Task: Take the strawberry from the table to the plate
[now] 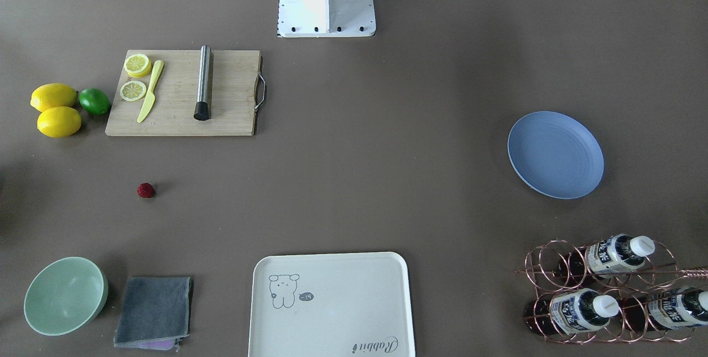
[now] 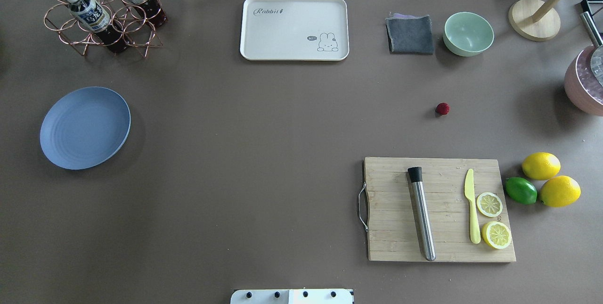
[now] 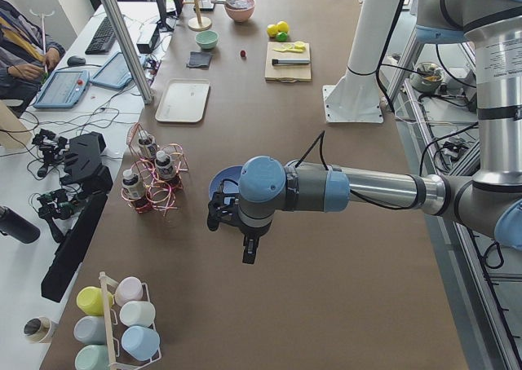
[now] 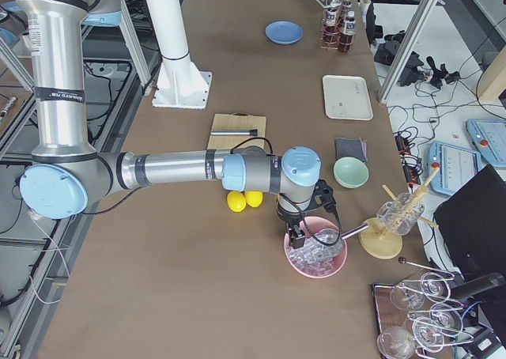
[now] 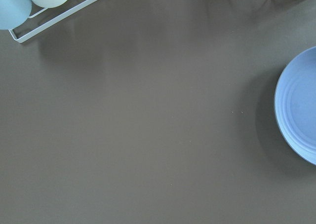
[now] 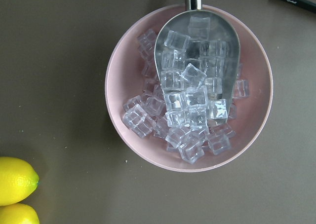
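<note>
The strawberry [image 1: 146, 190] [image 2: 442, 108], small and dark red, lies alone on the table [image 1: 354, 191], between the cutting board and the mint bowl. The blue plate [image 1: 555, 154] [image 2: 85, 127] sits empty on the opposite side of the table. Neither gripper shows in the overhead or front views. In the exterior left view my left gripper [image 3: 248, 252] hangs just beside the plate [image 3: 218, 182]; I cannot tell whether it is open. In the exterior right view my right gripper [image 4: 299, 234] hovers over a pink ice bowl [image 4: 316, 256], far from the strawberry; its state is unclear too.
A wooden cutting board [image 2: 438, 209] carries a steel muddler, a yellow knife and lemon slices, with two lemons and a lime [image 2: 520, 190] beside it. A cream tray [image 2: 294, 28], grey cloth [image 2: 410, 35], mint bowl [image 2: 468, 33] and bottle rack [image 2: 101, 14] line the far edge.
</note>
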`<state>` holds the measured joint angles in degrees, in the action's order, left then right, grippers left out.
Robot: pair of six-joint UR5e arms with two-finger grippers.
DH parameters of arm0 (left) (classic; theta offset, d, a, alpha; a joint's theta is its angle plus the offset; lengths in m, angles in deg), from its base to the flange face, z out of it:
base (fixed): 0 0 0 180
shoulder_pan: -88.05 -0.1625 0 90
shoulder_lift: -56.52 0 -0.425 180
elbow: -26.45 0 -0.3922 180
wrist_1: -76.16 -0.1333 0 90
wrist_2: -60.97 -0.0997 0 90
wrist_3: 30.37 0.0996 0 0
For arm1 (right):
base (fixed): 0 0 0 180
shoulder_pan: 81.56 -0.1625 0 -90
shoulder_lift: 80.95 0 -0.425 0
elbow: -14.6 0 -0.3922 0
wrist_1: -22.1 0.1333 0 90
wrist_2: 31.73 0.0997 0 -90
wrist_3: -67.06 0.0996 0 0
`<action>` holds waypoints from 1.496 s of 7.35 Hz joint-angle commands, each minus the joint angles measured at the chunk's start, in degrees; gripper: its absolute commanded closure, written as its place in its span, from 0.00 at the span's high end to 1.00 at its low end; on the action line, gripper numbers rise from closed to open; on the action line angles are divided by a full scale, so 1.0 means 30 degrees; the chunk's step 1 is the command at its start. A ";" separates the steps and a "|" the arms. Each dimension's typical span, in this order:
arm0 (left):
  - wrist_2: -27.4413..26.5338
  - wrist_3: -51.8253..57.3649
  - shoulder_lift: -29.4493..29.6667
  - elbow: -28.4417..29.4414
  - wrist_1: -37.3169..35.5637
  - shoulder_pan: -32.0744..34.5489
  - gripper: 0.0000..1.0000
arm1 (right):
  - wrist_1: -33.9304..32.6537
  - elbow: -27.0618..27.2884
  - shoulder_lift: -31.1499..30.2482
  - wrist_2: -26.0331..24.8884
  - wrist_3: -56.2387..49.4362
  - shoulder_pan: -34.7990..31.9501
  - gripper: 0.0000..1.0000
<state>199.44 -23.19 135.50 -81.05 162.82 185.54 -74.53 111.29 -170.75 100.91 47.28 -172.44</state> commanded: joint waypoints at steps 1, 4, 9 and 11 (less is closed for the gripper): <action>0.0043 -0.0194 -0.0254 0.0179 0.0936 -0.0269 0.96 | 0.0041 -0.0003 -0.0094 -0.0004 0.0000 0.0000 1.00; 0.0014 -0.2466 0.0060 0.0267 0.0996 -0.2015 0.98 | 0.0071 0.0085 -0.0094 0.0083 -0.0058 0.0000 1.00; -0.0630 -1.0694 0.2523 0.4797 0.9237 -0.8350 0.97 | 0.0361 0.0172 0.0052 0.1021 -0.0029 0.1022 1.00; -0.0631 -1.3053 0.4103 0.6646 1.1010 -0.9967 0.92 | 0.1707 0.0057 -0.0472 0.1719 -0.0029 0.1231 1.00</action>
<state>197.57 -58.83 145.11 -64.51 192.52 157.83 -71.33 111.62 -171.32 104.63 47.24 -169.11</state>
